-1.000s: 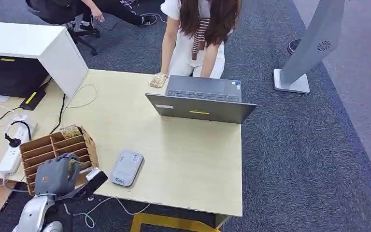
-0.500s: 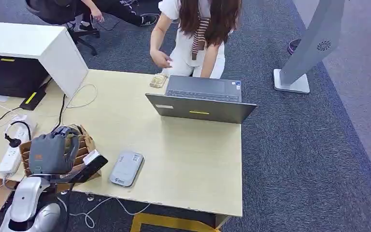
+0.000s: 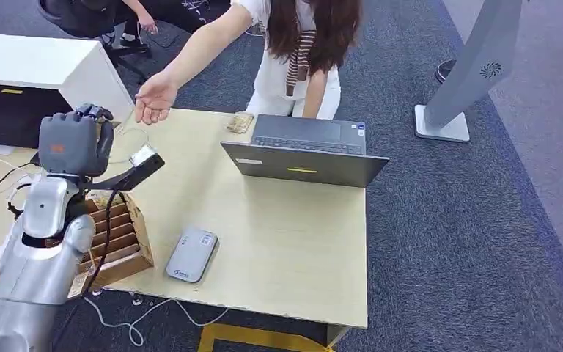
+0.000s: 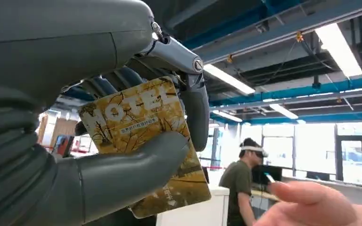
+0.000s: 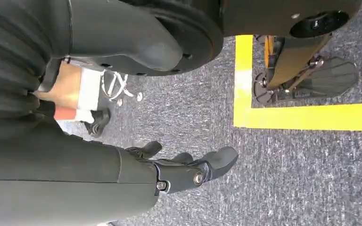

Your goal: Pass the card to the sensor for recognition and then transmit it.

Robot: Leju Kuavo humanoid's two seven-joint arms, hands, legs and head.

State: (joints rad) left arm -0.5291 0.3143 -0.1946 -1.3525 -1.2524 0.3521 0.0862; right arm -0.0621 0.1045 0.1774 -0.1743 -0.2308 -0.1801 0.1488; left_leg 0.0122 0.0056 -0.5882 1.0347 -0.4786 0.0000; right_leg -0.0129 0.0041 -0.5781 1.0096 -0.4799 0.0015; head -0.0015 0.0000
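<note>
**Card lifted toward the waiting palm**

The card (image 4: 146, 146) is pinched between thumb and fingers of the left hand (image 3: 73, 143), now raised from the wooden rack (image 3: 121, 238). A person's hand (image 3: 154, 99) is held out at two o'clock from the left hand. The reader (image 3: 193, 254) is left behind at five o'clock; handover looks next. The right hand (image 5: 188, 169) hangs empty, fingers loosely apart

Yellow motel card (image 4: 143, 141) pinched between grey fingers (image 4: 136, 165).

Even bright indoor light, soft shadows; ceiling light strips (image 4: 334, 40) glare; near person's fingertip (image 4: 306, 195) blurred.
</note>
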